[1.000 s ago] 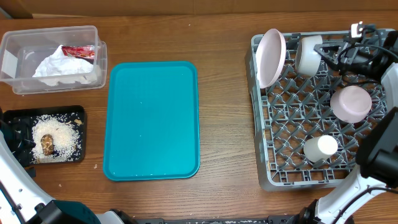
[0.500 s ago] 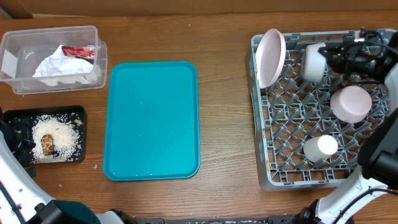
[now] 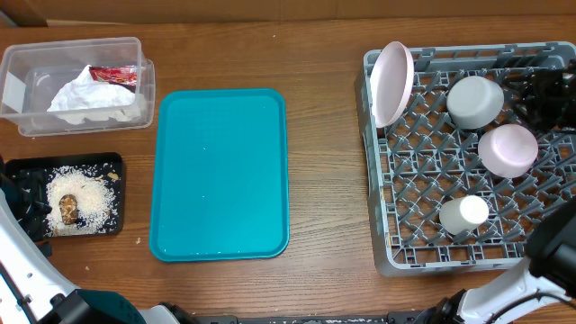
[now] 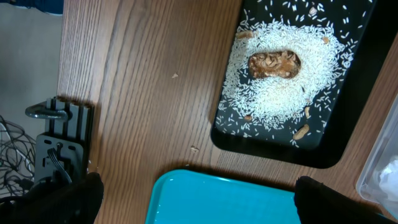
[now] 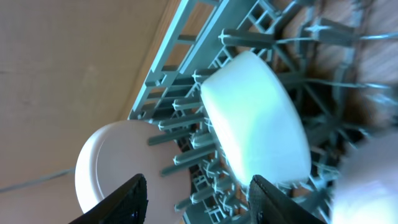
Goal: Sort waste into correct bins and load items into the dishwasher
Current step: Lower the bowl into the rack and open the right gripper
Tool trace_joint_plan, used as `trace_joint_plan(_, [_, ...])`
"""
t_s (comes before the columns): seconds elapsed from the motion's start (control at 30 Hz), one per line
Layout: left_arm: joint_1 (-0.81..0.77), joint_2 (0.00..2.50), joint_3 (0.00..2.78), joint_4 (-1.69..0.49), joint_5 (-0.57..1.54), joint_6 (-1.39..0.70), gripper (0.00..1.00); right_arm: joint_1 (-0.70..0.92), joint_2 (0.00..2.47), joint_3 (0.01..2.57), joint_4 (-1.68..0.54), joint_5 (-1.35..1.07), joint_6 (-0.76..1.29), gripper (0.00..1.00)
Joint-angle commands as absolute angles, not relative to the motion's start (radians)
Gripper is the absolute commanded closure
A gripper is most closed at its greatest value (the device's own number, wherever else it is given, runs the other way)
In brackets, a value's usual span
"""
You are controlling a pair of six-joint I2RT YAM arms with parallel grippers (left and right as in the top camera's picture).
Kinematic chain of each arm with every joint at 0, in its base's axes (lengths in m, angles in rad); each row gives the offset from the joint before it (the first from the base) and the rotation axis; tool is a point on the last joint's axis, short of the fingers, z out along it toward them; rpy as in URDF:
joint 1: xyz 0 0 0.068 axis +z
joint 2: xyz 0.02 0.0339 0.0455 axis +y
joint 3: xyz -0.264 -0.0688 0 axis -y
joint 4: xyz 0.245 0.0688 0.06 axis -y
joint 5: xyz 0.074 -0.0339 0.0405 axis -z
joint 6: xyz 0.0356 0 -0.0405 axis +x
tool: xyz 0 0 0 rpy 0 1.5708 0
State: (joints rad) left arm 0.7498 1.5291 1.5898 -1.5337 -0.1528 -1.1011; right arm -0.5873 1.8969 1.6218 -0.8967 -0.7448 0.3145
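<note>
The right pincer (image 5: 199, 200) is released, jaws spread. The bowl (image 5: 255, 124) sits free just ahead of it, overturned among the rack (image 3: 373, 180) pegs, probably to drain. The left pincer (image 4: 196, 199) gapes idle, black tray (image 4: 351, 112) ahead.

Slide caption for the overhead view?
Bowl, big plate, pink bowl in rack; napkin, wrapper in tub; rice in black tray.

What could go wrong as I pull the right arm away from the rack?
The open right pincer sits close to the grey bowl; a careless retreat could clip it. The bowl rests in the dish rack beside the upright large plate, so a nudge might roll it into that plate.
</note>
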Motion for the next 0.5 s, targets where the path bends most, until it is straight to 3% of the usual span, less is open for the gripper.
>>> trace_joint_plan(0.0, [0.752, 1.531, 1.586, -1.535, -0.156, -1.119, 0.00, -0.584, 1.784, 1.699, -0.930, -0.581, 0.340, 0.45])
trace_joint_plan(0.2, [0.752, 1.531, 1.586, -1.536, -0.156, -1.119, 0.00, -0.537, 1.682, 1.722, -0.953, -0.463, 0.345, 0.50])
trace_joint_plan(0.27, [0.752, 1.531, 1.586, -1.535, -0.156, -1.119, 0.00, -0.501, 1.678, 1.722, -0.962, -0.437, 0.323, 0.61])
trace_joint_plan(0.37, [0.752, 1.531, 1.586, -1.535, -0.156, -1.119, 0.00, -0.424, 1.710, 1.722, -0.989, -0.355, 0.310, 0.96])
trace_joint_plan(0.47, [0.752, 1.531, 1.586, -1.536, -0.156, -1.119, 0.00, -0.348, 1.765, 1.722, -1.002, -0.256, 0.310, 0.96])
